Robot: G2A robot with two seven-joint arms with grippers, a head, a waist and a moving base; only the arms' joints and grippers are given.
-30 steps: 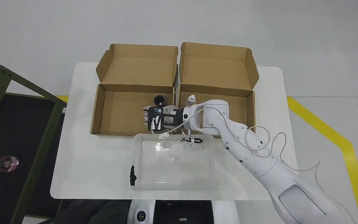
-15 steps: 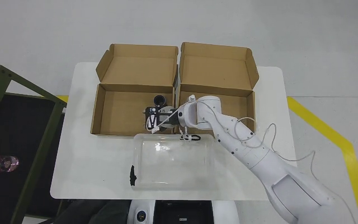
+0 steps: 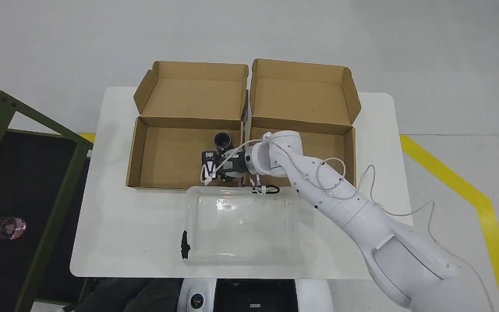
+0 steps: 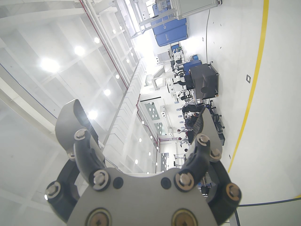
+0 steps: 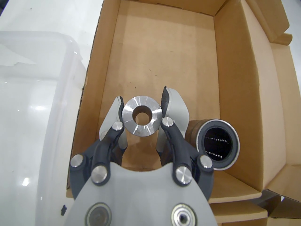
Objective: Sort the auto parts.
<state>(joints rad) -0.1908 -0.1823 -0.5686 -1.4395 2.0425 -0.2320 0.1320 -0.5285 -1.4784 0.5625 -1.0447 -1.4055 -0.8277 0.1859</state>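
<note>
Top camera overhead, facing table (image 3: 125, 226); right wrist close above shared box (image 5: 160, 55); left wrist upward.

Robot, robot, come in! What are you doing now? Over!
Right end effector shut on metal ring, over cardboard box. Left end effector open, empty. Black cylinder close beside ring.

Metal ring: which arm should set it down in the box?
Right. The right claw grips the metal ring over the cardboard box, beside the cylindrical bearing. The left claw is open, aimed at the hall, not the table.
</note>
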